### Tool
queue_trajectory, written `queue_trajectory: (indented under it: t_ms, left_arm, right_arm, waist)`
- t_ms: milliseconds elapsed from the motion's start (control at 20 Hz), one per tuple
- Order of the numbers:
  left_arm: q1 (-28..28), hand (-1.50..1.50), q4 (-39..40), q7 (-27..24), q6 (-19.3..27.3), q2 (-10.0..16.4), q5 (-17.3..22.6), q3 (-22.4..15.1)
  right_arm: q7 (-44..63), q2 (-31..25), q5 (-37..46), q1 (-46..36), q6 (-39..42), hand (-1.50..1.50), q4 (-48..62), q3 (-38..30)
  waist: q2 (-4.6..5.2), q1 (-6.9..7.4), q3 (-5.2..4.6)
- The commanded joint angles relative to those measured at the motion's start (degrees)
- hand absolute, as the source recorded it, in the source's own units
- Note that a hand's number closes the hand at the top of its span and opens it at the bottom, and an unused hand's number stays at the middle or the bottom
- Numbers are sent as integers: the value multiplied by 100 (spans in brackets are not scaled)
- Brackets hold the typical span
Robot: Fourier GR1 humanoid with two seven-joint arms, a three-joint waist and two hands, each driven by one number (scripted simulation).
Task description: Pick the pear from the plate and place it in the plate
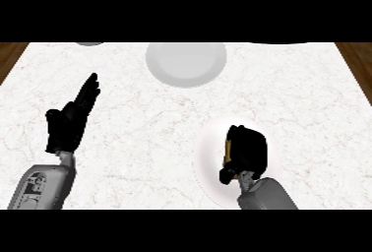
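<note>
Item: pear (227,147). Fingers of my right hand (247,150) curled round it, over near plate (207,135). Judged light, smooth, bruisable; hold belly. Fingers of my left hand (69,123) straight.

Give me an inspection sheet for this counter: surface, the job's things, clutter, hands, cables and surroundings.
Surface: white marbled counter.
Job's things: white plate near the front, under the right hand. The pear is mostly hidden, with only a yellowish sliver showing at the hand's left edge. Grey plate at the far middle, holding nothing.
Clutter: small grey shape, cut off at the far edge; cannot tell what it is.
Hands: right hand curled round the pear over the white plate. Left hand open, fingers up, resting at the left.
Cables: nothing seen.
Surroundings: brown wood beyond both sides of the counter.
</note>
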Motion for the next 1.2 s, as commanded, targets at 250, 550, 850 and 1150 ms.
queue_trajectory:
  t_ms: [250, 550, 850, 1150]
  left_arm:
    - [51, 0, 393, -434, -143, -62, 6, 266]
    - [-191, 0, 261, -190, -38, -234, -184, -32]
    - [-127, 0, 80, -172, -170, -122, -117, 13]
    - [-369, 0, 364, -122, -219, -76, -70, 151]
  right_arm:
    - [-122, 24, 731, -69, -534, 150, -284, 165]
    - [-2780, -1837, -1490, -1572, -59, 150, 1326, -2462]
    - [-4310, -2248, -1728, -2484, -1378, 150, 2117, -3069]
    - [-5760, -2019, -2221, -3371, -1712, 150, 3063, -3208]
  waist:
    - [21, -8, 4]
    - [146, 152, 26]
    - [95, 264, 24]
    - [101, 204, 14]
